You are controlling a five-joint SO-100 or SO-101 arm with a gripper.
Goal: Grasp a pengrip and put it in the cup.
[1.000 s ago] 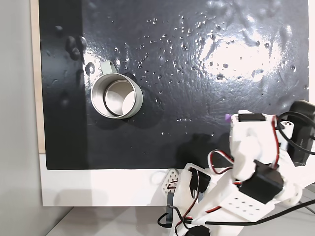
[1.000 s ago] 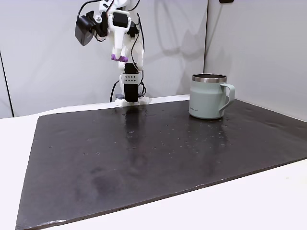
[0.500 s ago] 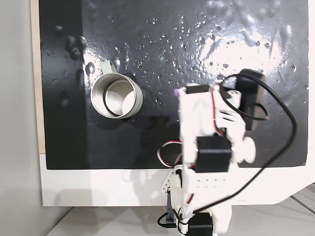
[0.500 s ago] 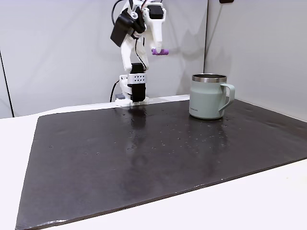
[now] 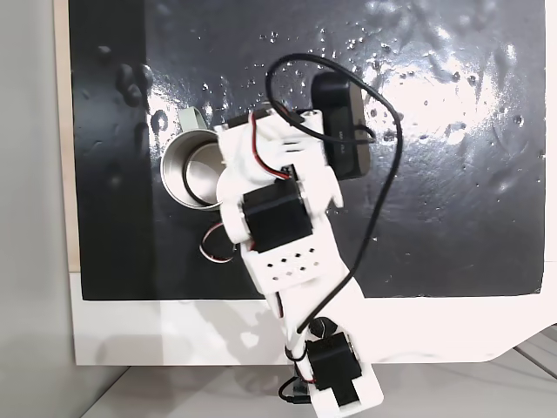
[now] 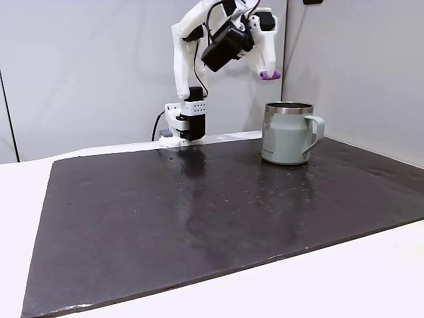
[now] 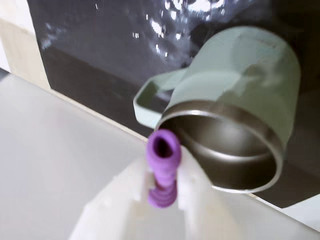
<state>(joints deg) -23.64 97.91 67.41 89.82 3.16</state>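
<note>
The light-purple ribbed pengrip (image 7: 162,170) is pinched between my white fingers (image 7: 193,186) in the wrist view, its open end facing the camera. My gripper (image 6: 267,72) is shut on the pengrip (image 6: 269,75) in the air, a little above and left of the rim of the grey-green cup (image 6: 286,136) in a fixed view. The cup (image 7: 240,120) stands upright on the black mat with its handle (image 6: 317,130) to the right. From above, my arm (image 5: 274,205) covers the right part of the cup (image 5: 177,172).
The wet-looking black mat (image 6: 199,212) covers most of the white table (image 6: 371,278). My arm's base (image 6: 186,124) stands at the mat's far edge. A wall rises close behind the cup. A black camera (image 5: 341,122) rides on my wrist.
My arm has swung across the mat towards the cup, carrying the pengrip. It went from far off to the side to just above the cup's rim.
</note>
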